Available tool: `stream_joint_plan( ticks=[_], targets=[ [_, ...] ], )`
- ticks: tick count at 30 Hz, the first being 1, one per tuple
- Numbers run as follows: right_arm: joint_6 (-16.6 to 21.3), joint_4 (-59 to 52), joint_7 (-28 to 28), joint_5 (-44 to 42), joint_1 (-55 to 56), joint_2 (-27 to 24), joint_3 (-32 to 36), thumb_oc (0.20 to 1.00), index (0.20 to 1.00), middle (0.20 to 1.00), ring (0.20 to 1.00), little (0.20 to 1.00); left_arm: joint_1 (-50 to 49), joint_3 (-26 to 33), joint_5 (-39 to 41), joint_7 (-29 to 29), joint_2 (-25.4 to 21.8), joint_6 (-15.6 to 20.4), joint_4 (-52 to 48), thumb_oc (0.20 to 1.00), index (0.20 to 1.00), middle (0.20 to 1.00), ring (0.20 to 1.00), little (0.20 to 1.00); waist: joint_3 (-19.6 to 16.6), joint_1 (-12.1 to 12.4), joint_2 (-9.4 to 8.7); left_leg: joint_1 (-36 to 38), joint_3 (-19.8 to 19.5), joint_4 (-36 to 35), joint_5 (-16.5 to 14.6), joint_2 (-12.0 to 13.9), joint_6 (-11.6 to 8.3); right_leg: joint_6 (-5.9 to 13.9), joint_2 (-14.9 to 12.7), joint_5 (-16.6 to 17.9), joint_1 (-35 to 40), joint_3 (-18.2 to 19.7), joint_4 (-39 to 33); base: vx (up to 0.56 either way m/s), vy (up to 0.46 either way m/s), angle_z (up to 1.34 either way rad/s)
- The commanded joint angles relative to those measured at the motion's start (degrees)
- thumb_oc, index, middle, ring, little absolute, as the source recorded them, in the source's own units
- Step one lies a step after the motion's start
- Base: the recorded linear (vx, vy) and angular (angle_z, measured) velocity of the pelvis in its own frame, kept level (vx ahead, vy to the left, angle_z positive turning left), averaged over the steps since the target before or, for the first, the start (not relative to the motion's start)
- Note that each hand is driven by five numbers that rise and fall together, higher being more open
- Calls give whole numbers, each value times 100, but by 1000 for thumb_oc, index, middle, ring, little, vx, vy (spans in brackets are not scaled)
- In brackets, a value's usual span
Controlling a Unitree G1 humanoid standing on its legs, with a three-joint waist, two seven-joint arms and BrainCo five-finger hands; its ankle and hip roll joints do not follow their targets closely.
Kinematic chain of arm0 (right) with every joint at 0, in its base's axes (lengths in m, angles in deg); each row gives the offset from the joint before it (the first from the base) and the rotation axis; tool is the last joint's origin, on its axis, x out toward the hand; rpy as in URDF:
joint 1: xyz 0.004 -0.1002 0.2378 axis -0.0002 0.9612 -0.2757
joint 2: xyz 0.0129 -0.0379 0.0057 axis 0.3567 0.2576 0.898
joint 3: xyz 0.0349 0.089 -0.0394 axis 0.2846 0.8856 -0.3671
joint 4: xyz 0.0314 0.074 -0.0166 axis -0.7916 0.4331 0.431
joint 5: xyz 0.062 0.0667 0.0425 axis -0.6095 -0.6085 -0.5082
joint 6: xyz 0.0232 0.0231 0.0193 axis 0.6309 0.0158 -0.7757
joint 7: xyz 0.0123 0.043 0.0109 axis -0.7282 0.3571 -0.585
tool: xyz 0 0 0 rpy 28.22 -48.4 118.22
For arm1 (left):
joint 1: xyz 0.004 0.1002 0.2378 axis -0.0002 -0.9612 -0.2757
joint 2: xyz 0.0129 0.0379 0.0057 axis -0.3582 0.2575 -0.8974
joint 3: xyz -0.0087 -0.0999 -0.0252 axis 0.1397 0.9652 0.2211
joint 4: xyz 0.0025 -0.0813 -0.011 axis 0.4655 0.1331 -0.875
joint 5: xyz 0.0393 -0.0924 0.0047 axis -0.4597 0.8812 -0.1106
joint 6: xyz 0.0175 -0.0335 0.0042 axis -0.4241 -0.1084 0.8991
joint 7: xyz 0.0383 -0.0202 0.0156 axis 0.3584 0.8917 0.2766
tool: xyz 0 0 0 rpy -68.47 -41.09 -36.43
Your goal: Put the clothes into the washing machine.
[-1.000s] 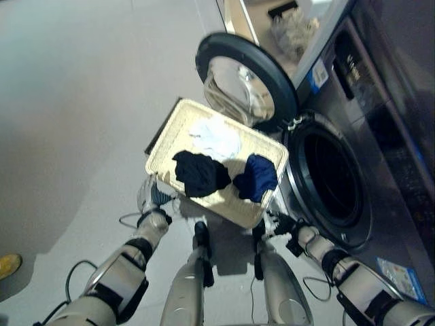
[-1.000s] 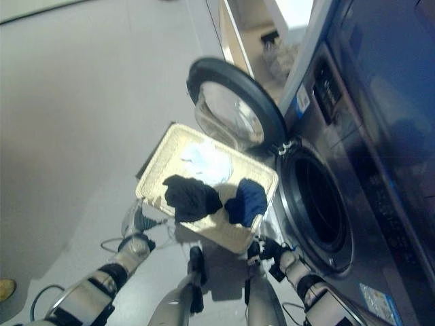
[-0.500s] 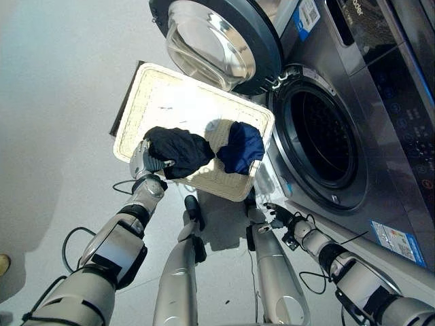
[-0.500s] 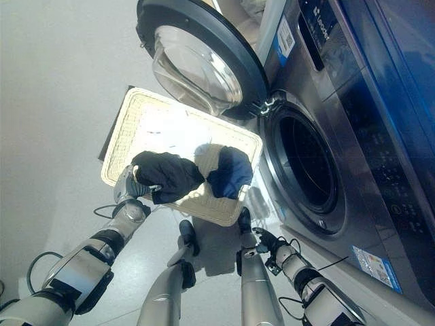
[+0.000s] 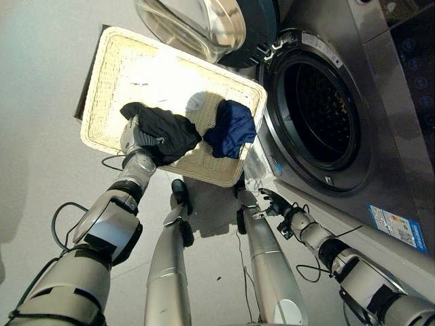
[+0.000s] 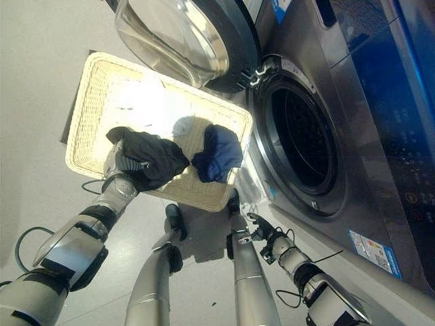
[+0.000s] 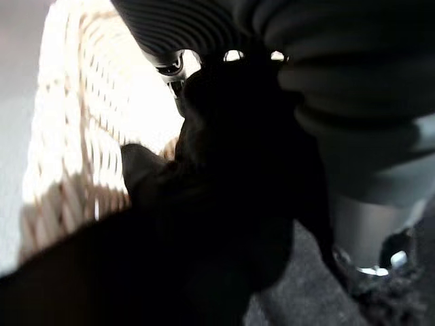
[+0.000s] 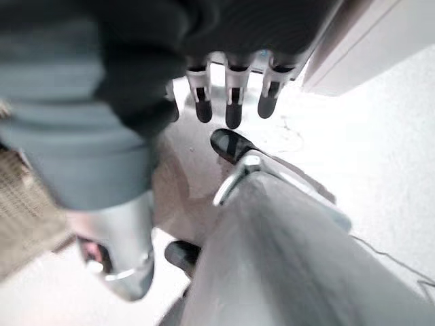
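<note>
- Left eye view: my right hand (image 5: 275, 202) hangs low by the washing machine (image 5: 380, 109), fingers loosely spread, holding nothing.
- My left hand (image 5: 136, 139) reaches into the wicker basket (image 5: 109, 81), on the black garment (image 5: 170, 129); I cannot tell its grip.
- Blue garment (image 5: 231, 128) lies beside it, nearest the open drum.

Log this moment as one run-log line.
left hand: on black garment in basket, grip unclear | right hand: open, idle | blue garment: in basket | washer door: open
</note>
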Motion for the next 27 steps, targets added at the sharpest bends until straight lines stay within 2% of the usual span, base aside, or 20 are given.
stream_joint_plan(
  ticks=[1, 2, 6, 8, 10, 11, 12, 15, 16, 20, 23, 24, 25, 27],
  targets=[
    [235, -474, 173, -437, 353, -88, -132, 1000, 1000, 1000, 1000, 1000, 99, -56, 245, -531, -71, -215, 260, 576, 576, 576, 576, 576, -61, 2, -276, -178, 18, 957, -830, -469, 20, 26, 327, 161, 2, -285, -257, 0, 0, 0],
    [304, -591, 210, -570, 393, -90, -89, 1000, 1000, 1000, 1000, 1000, 137, -101, 237, -758, -33, -329, 354, 200, 200, 200, 200, 200, -61, -32, -318, -262, -6, 1018, -848, -470, 30, 28, 352, 167, -76, -278, -202, 0, 0, 0],
    [425, -966, 290, -926, 501, -175, 9, 1000, 1000, 1000, 1000, 1000, 144, -227, -14, -987, 2, -517, 385, 200, 200, 200, 200, 200, -61, -101, -391, -355, -41, 1070, -854, -452, 35, 35, 380, 184, -176, -260, -136, -2, -5, -7],
    [500, -1573, 169, -1693, 626, -298, 141, 1000, 1000, 1000, 1000, 1000, 151, -365, 400, -1114, -5, -599, 306, 200, 200, 200, 200, 200, -61, -154, -455, -340, -68, 1035, -837, -453, 27, 50, 387, 197, -174, -256, -130, -12, -37, -10],
    [649, -1882, 100, -1972, 706, -326, 235, 1000, 1000, 1000, 1000, 1000, 145, -358, 441, -1102, -14, -652, 285, 200, 200, 200, 200, 200, -61, -184, -491, -300, -75, 1014, -837, -455, 25, 61, 399, 199, -140, -250, -139, -14, -52, -2],
    [711, -2524, 157, -2146, 777, -391, 348, 1000, 1000, 1000, 1000, 1000, 68, -347, 414, -1024, -56, -697, 228, 200, 200, 200, 200, 200, -61, -211, -531, -230, -86, 936, -796, -461, -6, 68, 406, 210, -60, -256, -198, -22, -49, -2],
    [743, -2713, 205, -2157, 807, -408, 366, 1000, 1000, 1000, 1000, 1000, 32, -340, 437, -991, -67, -704, 200, 200, 200, 200, 200, 200, -61, -221, -539, -207, -87, 908, -784, -462, -16, 70, 407, 213, -38, -251, -219, -26, -51, -2],
    [985, -3609, 204, -2349, 897, -532, 543, 1000, 1000, 1000, 1000, 1000, -253, -119, 963, -719, -95, -612, 55, 200, 200, 200, 200, 200, -61, -222, -509, 3, -87, 673, -682, -485, -56, 65, 415, 186, 132, -258, -297, -24, -33, -2],
    [962, -3662, 213, -2350, 897, -536, 560, 1000, 1000, 1000, 1000, 1000, -276, -104, 981, -708, -94, -599, 49, 200, 200, 200, 200, 200, -61, -219, -506, 18, -88, 659, -678, -488, -56, 65, 414, 182, 146, -260, -302, -15, -54, 3],
    [996, -4559, 243, -2278, 891, -594, 835, 1000, 1000, 1000, 1000, 1000, -750, 382, 1496, -396, -147, -169, -100, 200, 200, 200, 200, 200, -61, -104, -362, 308, -113, 356, -534, -521, -78, 28, 433, 50, 405, -308, -322, -5, -48, 1],
    [995, -4717, 290, -2229, 859, -616, 871, 1000, 1000, 1000, 1000, 1000, -863, 493, 1583, -358, -152, -32, -163, 200, 200, 200, 200, 200, -61, -60, -308, 369, -128, 283, -484, -534, -86, 10, 438, 10, 460, -326, -311, 1, -10, 3],
    [936, -5096, 412, -2121, 791, -665, 1011, 1000, 1000, 1000, 1000, 1000, -1162, 844, 2375, -479, -106, 320, -378, 200, 200, 200, 200, 200, -61, 54, -149, 519, -206, 100, -366, -570, -112, -30, 434, -111, 595, -363, -275, 6, -39, 8],
    [911, -5242, 493, -1964, 720, -658, 1110, 1000, 1000, 1000, 1000, 1000, -1411, 1129, 2805, -594, -28, 582, -567, 200, 200, 200, 200, 200, -61, 150, -22, 640, -260, -70, -260, -573, -130, -58, 434, -211, 684, -404, -226, 4, -43, 7],
    [840, -5415, 517, -1822, 627, -661, 1202, 1000, 1000, 1000, 1000, 1000, -1691, 1349, 3036, -683, 68, 906, -871, 200, 200, 200, 200, 200, -61, 270, 130, 753, -351, -251, -129, -574, -165, -98, 438, -334, 785, -445, -171, -3, -41, 27]
  ],
)
